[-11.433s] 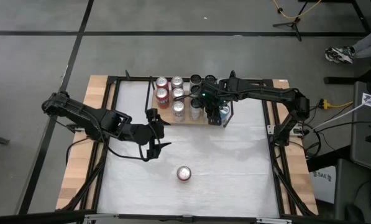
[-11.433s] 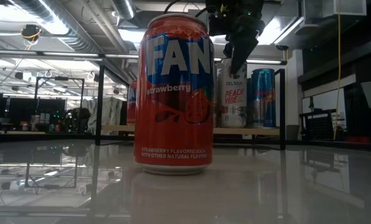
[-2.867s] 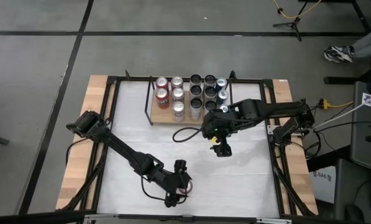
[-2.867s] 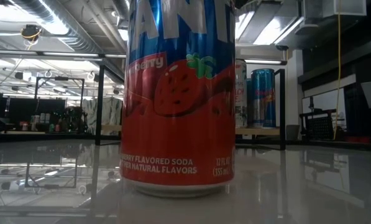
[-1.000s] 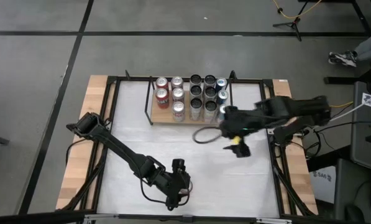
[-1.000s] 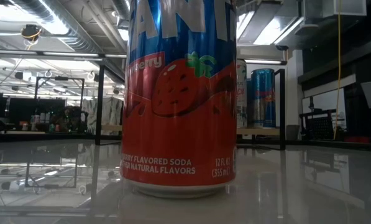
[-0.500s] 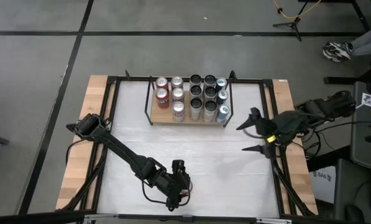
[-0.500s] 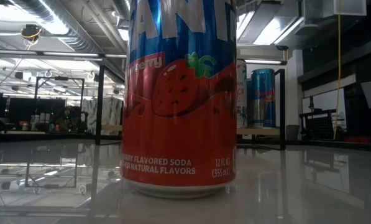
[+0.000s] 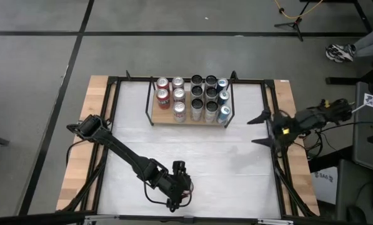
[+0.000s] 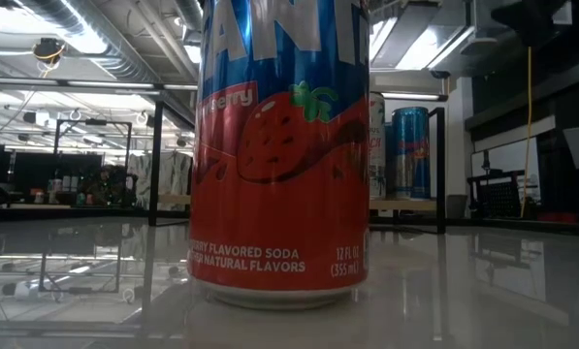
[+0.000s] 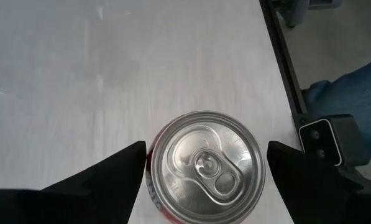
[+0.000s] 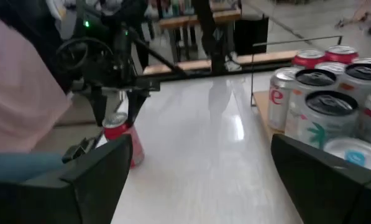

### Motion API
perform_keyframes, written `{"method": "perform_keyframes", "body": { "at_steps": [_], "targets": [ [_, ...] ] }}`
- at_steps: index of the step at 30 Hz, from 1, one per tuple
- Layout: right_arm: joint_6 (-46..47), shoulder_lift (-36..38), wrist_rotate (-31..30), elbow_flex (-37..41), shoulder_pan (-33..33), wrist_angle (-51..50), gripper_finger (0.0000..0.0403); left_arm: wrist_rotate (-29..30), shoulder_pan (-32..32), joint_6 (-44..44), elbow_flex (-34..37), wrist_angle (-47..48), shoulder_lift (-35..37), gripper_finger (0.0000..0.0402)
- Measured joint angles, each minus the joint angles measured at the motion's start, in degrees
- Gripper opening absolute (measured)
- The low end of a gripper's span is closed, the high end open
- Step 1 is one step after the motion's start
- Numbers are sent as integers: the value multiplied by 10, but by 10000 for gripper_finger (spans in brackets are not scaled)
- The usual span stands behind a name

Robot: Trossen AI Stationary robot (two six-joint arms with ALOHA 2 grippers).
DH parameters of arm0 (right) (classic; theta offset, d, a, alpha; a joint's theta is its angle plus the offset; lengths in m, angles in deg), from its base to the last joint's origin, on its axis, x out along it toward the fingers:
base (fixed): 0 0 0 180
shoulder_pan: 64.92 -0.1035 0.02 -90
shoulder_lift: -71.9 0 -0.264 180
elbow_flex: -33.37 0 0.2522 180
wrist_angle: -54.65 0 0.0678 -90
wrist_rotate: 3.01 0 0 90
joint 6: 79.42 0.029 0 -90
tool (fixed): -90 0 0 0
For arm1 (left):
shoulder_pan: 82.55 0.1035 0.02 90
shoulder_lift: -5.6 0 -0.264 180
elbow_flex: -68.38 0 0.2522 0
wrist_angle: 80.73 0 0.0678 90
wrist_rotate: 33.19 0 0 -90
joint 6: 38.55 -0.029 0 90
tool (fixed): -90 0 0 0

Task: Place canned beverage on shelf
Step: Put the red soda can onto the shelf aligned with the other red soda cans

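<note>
A red strawberry soda can (image 11: 205, 165) stands upright on its base on the white tabletop near the front edge; it fills the low view (image 10: 279, 155). My left gripper (image 9: 179, 187) hangs over it, open, with one finger on either side of the can's top, apart from it; the right wrist view shows the same (image 12: 115, 115). The shelf (image 9: 189, 120), a light-wood board with black rod uprights, lies at the far middle and bears several upright cans (image 9: 202, 100). My right gripper (image 9: 256, 130) stands open and empty at the table's right edge.
Black frame rails (image 9: 275, 156) and wooden side strips (image 9: 80, 150) border the white tabletop. Bare table (image 9: 198, 150) lies between the can and the shelf. A person's leg in jeans (image 11: 353, 87) shows beyond the table's edge in the left wrist view.
My right gripper has drawn back from in front of the shelf toward the table's right edge, tipping from pointing down to nearly level, and has stayed open and empty. The can has moved nearer the front edge.
</note>
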Motion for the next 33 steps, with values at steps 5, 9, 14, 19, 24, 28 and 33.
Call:
{"method": "perform_keyframes", "body": {
  "at_steps": [5,9,14,19,24,28,33],
  "targets": [
    [15,109,-3,63,0,5,379,-1,-3,0,0,0,0,328],
    [22,183,-3,98,0,7,379,-1,-4,0,0,-1,0,328],
    [21,218,-10,128,0,10,379,-1,-4,0,3,-1,0,328],
    [20,217,-29,146,0,19,379,2,-4,-1,4,2,0,328],
    [16,219,-59,192,0,64,379,2,-2,-1,4,1,0,328],
    [7,219,-132,247,0,137,379,2,-2,-1,4,1,0,328],
    [10,219,-218,293,0,184,379,2,-2,-1,4,1,0,327]
  ]
}}
